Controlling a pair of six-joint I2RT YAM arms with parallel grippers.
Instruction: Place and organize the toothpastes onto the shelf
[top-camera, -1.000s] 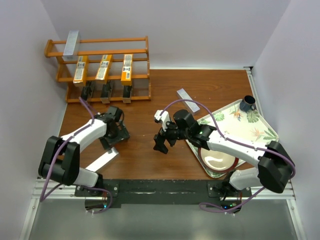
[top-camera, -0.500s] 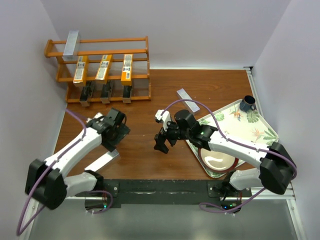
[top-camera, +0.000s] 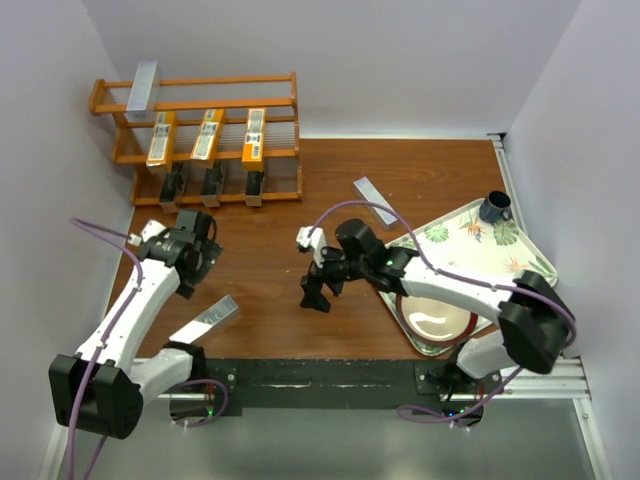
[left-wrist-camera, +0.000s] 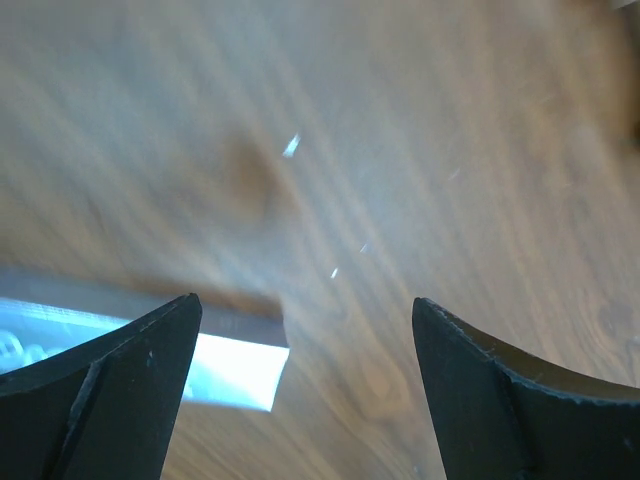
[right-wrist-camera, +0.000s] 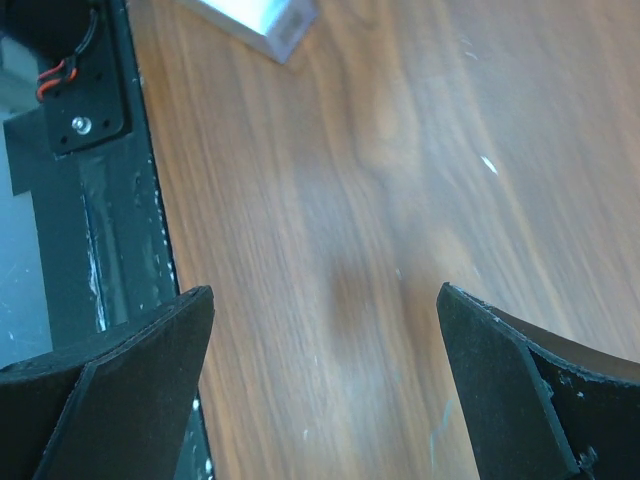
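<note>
The wooden shelf (top-camera: 280, 110) stands at the back left. It holds one silver carton (top-camera: 143, 86) on top, three orange cartons (top-camera: 207, 135) on the middle tier and three black cartons (top-camera: 212, 183) on the bottom tier. A second silver carton (top-camera: 375, 201) lies mid-table. A third silver carton (top-camera: 205, 320) lies near the front left; its end shows in the left wrist view (left-wrist-camera: 230, 365) and the right wrist view (right-wrist-camera: 262, 22). My left gripper (top-camera: 196, 264) (left-wrist-camera: 305, 300) is open and empty above the table, just behind that carton. My right gripper (top-camera: 317, 292) (right-wrist-camera: 325, 290) is open and empty over bare wood.
A leaf-patterned tray (top-camera: 520, 250) sits at the right with a bowl (top-camera: 435, 318) on it and a dark cup (top-camera: 495, 207) at its far corner. The black base rail (right-wrist-camera: 90, 150) runs along the near table edge. Walls close in on the left and right.
My left arm has swung left, carrying its open gripper away from the table's middle. My right gripper has shifted slightly left and nearer. No carton has moved.
</note>
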